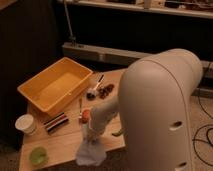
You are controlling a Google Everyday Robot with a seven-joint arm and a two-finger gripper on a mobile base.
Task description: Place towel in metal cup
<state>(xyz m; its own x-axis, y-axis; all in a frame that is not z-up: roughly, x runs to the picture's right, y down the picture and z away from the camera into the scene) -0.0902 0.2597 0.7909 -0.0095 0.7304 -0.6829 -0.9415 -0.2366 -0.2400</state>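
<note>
The towel, a pale bluish-white limp cloth, hangs bunched from my gripper over the front part of the wooden table. The gripper comes down from the big white arm casing on the right and is shut on the towel's top. Its fingertips are buried in the cloth. The metal cup stands at the right of the table, hidden behind the arm casing.
A yellow plastic bin fills the table's back left. A white paper cup and a translucent green cup stand at the left front. A dark striped item, a small orange object and a dark cluster lie mid-table.
</note>
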